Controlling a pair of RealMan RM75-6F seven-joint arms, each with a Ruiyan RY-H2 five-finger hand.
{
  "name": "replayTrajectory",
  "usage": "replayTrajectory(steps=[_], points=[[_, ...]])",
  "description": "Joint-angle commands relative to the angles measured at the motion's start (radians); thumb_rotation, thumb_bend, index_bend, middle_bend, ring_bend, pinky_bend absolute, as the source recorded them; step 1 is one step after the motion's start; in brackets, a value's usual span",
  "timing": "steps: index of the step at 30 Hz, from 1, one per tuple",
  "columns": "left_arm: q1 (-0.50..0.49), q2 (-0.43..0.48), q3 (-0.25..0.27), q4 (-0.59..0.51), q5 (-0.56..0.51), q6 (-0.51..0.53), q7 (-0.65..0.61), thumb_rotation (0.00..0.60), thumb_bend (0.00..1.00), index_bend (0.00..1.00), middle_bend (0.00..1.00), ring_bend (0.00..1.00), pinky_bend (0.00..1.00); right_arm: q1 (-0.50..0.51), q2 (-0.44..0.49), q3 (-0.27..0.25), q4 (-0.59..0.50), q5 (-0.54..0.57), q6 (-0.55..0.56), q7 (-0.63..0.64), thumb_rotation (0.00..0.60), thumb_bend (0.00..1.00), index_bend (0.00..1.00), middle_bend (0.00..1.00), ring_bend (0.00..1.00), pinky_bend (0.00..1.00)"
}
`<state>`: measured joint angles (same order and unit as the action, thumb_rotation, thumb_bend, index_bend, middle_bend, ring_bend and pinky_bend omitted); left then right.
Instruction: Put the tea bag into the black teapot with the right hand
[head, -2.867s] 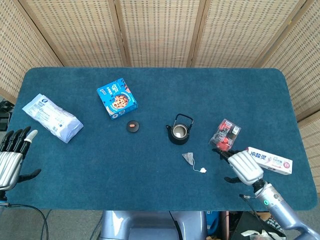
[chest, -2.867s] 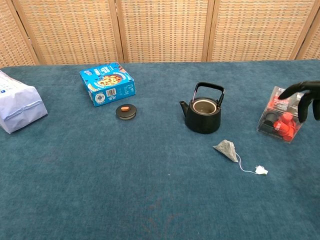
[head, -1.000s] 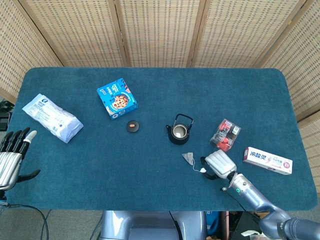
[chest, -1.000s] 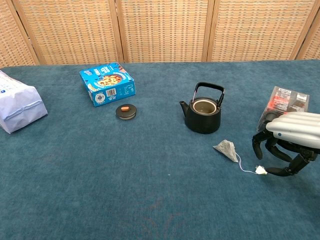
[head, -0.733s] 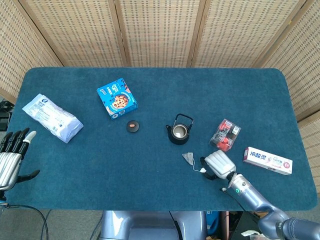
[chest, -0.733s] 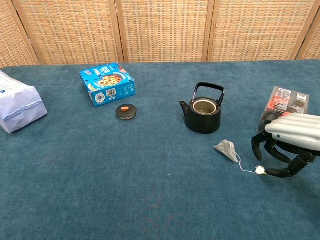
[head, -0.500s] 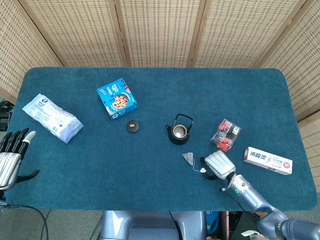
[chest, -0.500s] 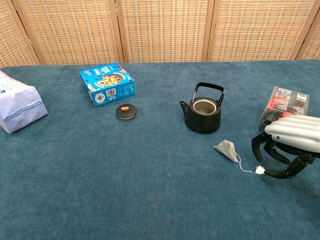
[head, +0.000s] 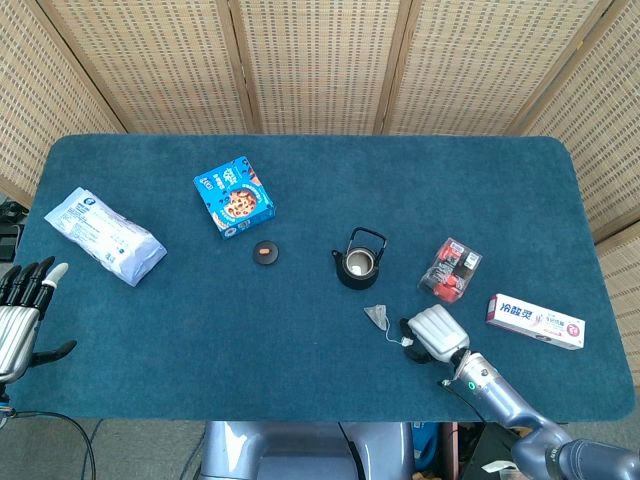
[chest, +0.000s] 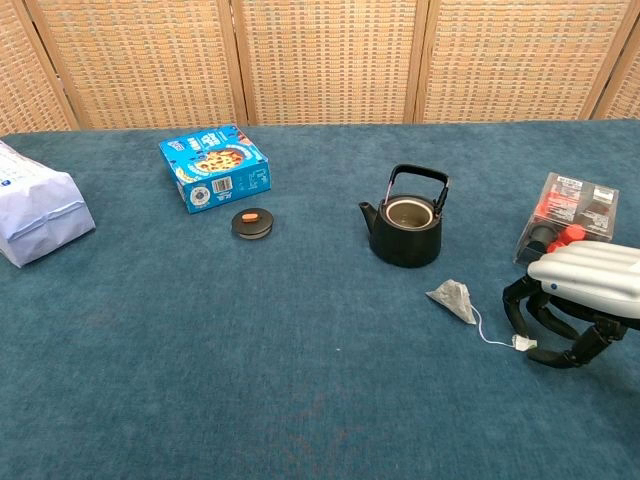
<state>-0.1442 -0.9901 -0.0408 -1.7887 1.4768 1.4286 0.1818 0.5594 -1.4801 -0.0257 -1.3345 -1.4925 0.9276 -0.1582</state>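
Note:
The black teapot stands upright at mid-table with no lid on. Its lid lies apart to its left. The grey tea bag lies flat in front of the pot, and its string runs to a white tag. My right hand hovers palm down over the tag. Its curled fingers and thumb stand on either side of the tag, which still lies on the cloth. My left hand is off the table's left front corner with its fingers spread and nothing in it.
A clear box of red items sits just behind my right hand. A toothpaste box lies further right. A blue snack box and a white bag sit on the left side.
My right hand came from beside the red box to the tag. Over the last second it sank slightly, its fingers closing in around the tag. The tea bag has not moved.

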Motion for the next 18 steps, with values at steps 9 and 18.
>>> replayTrajectory(steps=[9, 18], points=[[0.002, -0.002, 0.0, 0.007, -0.003, 0.001, -0.007, 0.6, 0.07, 0.0, 0.0, 0.0, 0.0, -0.005, -0.009, -0.001, 0.01, 0.009, 0.004, -0.001, 0.541, 0.5, 0.54, 0.82, 0.83, 0.86], [0.004, -0.002, 0.001, 0.012, -0.004, 0.002, -0.011, 0.6, 0.07, 0.0, 0.0, 0.0, 0.0, -0.004, -0.017, -0.001, 0.013, 0.012, 0.001, -0.006, 0.548, 0.51, 0.54, 0.82, 0.83, 0.86]])
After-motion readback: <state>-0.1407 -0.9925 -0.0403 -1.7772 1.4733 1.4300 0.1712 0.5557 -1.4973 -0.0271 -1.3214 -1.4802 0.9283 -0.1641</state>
